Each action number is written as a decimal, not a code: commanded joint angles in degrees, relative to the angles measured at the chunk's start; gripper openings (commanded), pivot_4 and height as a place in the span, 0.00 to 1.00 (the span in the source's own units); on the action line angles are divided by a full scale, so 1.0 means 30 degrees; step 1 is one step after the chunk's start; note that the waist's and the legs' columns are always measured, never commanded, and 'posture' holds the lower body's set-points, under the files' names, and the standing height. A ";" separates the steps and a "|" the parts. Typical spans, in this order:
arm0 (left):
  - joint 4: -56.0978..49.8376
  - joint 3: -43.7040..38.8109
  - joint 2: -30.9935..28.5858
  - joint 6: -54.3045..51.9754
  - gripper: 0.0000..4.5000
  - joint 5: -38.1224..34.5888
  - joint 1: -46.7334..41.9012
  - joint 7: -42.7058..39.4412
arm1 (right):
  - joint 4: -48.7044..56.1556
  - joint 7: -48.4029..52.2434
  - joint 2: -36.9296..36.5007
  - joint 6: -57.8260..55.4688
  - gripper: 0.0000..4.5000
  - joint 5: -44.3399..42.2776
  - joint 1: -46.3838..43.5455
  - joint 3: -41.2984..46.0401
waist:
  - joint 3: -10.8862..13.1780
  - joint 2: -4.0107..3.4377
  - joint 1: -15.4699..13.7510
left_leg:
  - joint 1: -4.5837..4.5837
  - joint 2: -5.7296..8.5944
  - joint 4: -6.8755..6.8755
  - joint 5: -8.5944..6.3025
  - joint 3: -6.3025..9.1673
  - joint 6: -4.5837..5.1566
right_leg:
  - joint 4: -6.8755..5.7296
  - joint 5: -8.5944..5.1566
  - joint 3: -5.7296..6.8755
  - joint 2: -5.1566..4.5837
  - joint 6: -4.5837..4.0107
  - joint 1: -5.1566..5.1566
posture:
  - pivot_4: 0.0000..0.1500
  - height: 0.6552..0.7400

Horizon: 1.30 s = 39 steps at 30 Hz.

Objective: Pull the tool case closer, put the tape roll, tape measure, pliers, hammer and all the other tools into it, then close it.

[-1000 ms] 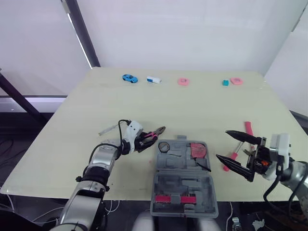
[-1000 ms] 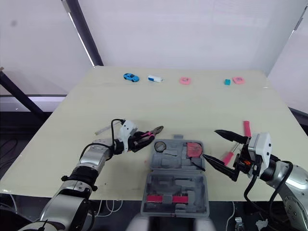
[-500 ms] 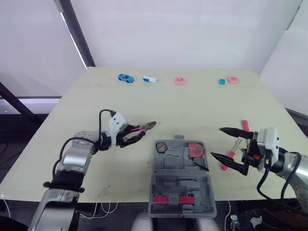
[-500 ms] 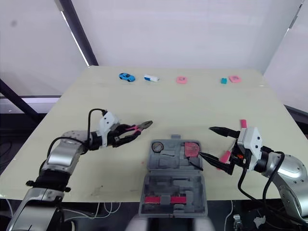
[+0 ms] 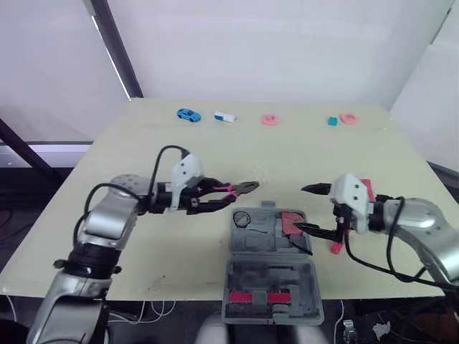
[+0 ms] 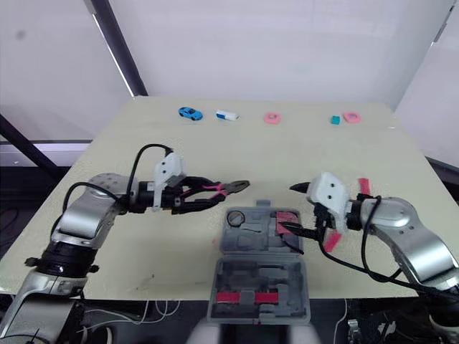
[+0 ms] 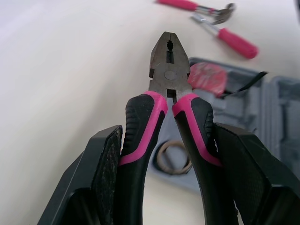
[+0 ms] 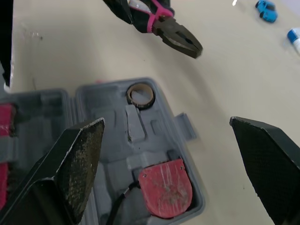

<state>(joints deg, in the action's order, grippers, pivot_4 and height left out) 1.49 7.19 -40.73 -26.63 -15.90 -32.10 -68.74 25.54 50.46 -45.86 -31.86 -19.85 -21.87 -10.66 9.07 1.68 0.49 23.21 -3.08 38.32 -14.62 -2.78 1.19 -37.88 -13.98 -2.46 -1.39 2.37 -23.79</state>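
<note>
The grey tool case (image 5: 247,271) lies open at the table's near edge, with a tape roll (image 5: 243,218) and a red tape measure (image 5: 292,222) in its far half. My left gripper (image 5: 219,198) is shut on the pink-and-black handles of the pliers (image 7: 168,89), holding them above the table just left of the case's far edge, nose pointing right. At the case's right side my right gripper (image 5: 299,208) is open and holds nothing, its lower finger beside the tape measure. A pink-handled hammer (image 7: 197,7) and another pink-handled tool (image 7: 229,37) lie right of the case, partly hidden behind the right arm.
Along the table's far edge lie a blue toy car (image 5: 189,115), a white and blue block (image 5: 224,117), two pink rings (image 5: 270,120), (image 5: 349,118) and a teal block (image 5: 333,122). Pink-handled tools (image 5: 259,297) sit in the case's near half. A black pole (image 5: 115,46) stands at the far left.
My left gripper has carried the pliers right, up to the case's far left corner. My right gripper has moved slightly left from over the tools just right of the case to the case's right side.
</note>
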 commanded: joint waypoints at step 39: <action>0.3352 0.2442 0.3172 0.2567 0.58 0.1111 -0.3325 -0.3014 | -0.2188 0.0709 0.3077 -0.4763 0.26 0.3950 -0.6655 -0.5585 | -0.0002 -0.0005 0.0055 | 0.0261 -0.0005 0.0054 0.0005 0.0026 0.0001 | -0.0064 0.0016 0.0010 0.0021 0.0007 -0.0255 | 1.00 1.00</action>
<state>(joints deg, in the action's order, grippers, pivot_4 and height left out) 13.12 16.38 -32.34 -18.39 -10.29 -41.66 -78.71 18.56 53.55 -37.35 -47.70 -9.18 -41.46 -27.97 9.06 1.67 0.66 23.99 -3.10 38.48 -14.61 -2.70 1.20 -38.07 -13.93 -2.43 -1.33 2.39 -24.55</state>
